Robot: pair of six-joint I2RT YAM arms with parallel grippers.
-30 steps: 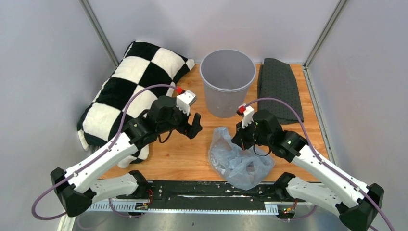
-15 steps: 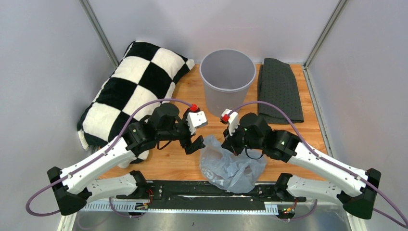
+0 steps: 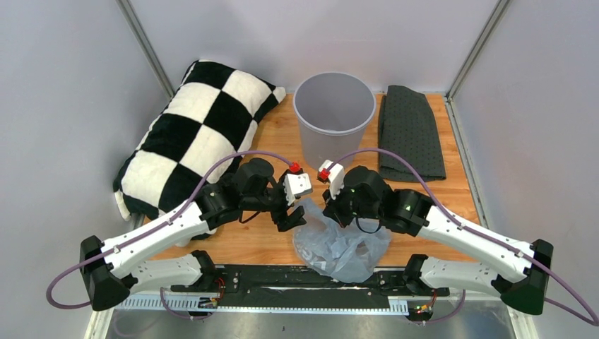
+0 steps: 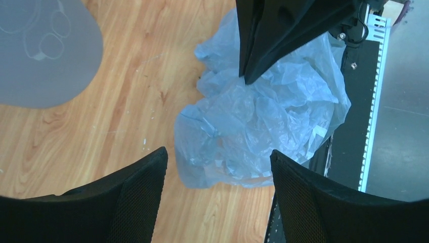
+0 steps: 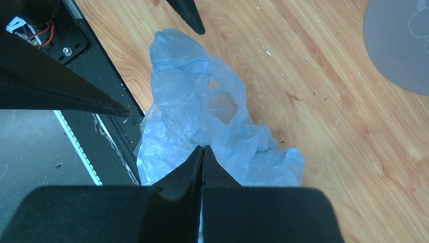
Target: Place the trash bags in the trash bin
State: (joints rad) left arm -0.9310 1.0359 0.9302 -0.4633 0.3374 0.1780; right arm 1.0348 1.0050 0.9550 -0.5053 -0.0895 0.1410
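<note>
A crumpled pale blue trash bag (image 3: pixel 340 246) lies on the wooden table near the front rail, also in the left wrist view (image 4: pixel 263 126) and the right wrist view (image 5: pixel 202 116). My right gripper (image 3: pixel 332 212) is shut, its tips (image 5: pixel 203 148) pinching the bag's top. The left gripper (image 3: pixel 291 214) hovers open at the bag's left edge. In its own view the gripper (image 4: pixel 217 152) has one finger on each side of the bag's near end without touching it. The grey trash bin (image 3: pixel 333 120) stands upright behind both grippers.
A black-and-white checkered pillow (image 3: pixel 191 134) fills the back left. A dark grey dotted cloth (image 3: pixel 410 131) lies right of the bin. The black mounting rail (image 3: pixel 282 277) runs along the near edge, under part of the bag. Grey walls close in both sides.
Both grippers have moved toward each other. The right one dragged the bag leftward; the left one swung right and down to the bag's edge, its jaws narrowing slightly.
</note>
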